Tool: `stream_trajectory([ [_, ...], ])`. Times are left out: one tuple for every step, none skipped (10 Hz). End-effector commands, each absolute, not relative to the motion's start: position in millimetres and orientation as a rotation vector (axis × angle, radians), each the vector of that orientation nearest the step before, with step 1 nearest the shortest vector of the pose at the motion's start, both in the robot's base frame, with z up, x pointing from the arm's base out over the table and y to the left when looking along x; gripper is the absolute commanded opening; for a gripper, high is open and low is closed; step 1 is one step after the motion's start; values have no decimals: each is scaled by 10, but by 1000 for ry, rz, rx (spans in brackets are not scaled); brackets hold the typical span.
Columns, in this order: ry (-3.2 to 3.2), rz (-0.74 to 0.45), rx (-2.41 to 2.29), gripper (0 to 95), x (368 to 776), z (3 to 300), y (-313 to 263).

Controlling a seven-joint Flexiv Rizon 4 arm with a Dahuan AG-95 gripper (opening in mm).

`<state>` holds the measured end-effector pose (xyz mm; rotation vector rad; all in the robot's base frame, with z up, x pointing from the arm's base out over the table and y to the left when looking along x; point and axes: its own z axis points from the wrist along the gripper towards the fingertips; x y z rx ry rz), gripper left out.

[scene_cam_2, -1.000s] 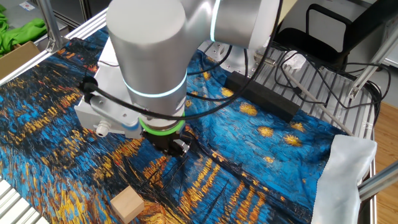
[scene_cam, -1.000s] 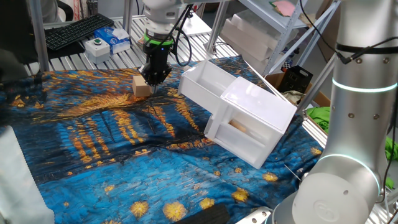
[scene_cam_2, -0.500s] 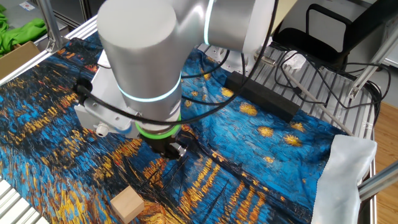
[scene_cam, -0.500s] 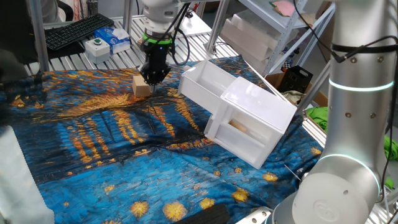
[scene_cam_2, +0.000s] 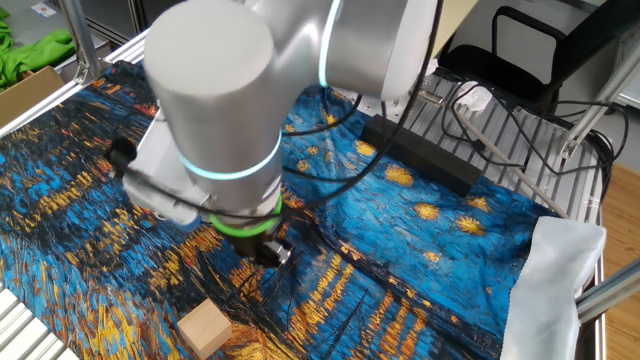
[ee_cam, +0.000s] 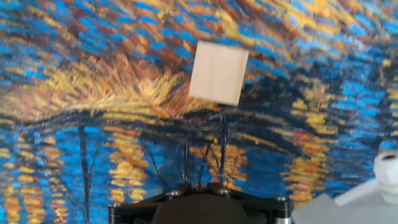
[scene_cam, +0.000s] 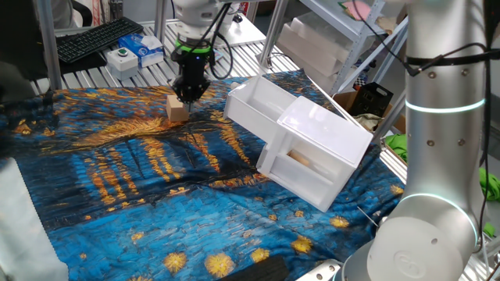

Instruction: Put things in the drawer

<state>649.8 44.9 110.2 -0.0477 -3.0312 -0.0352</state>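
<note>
The tan wooden block (scene_cam: pixel 178 108) lies on the blue and orange painted cloth left of centre; it also shows in the other fixed view (scene_cam_2: pixel 205 328) and in the hand view (ee_cam: pixel 218 72). My gripper (scene_cam: pixel 190 97) hangs just above the block's right side, apart from it, with its fingers drawn to a narrow tip and nothing in them. It also shows in the other fixed view (scene_cam_2: pixel 262 255). In the hand view only the gripper's black base (ee_cam: pixel 199 205) shows. The white upper drawer (scene_cam: pixel 262 105) stands pulled out of the white cabinet (scene_cam: pixel 324 129).
The lower drawer with the see-through front (scene_cam: pixel 301 160) holds something tan. A keyboard (scene_cam: pixel 98 37) and a small box (scene_cam: pixel 144 47) lie on the slatted bench behind the cloth. A second arm's grey column (scene_cam: pixel 441 140) stands at the right. A black bar lies on the cloth's edge.
My gripper has shifted a little to the left and back, closer over the block. The block and the drawers have not moved.
</note>
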Motion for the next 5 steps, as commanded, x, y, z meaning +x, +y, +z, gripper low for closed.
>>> stream_trajectory([
  [-3032, -25, -73, 0, 6556, 1085, 470],
  [-3032, -21, -90, 0, 6607, 1068, 481],
  [-3030, -19, -105, 0, 6645, 1049, 484],
  [-3029, -8, -110, 0, 6734, 990, 461],
  [-3029, -4, -110, 0, 6784, 955, 451],
])
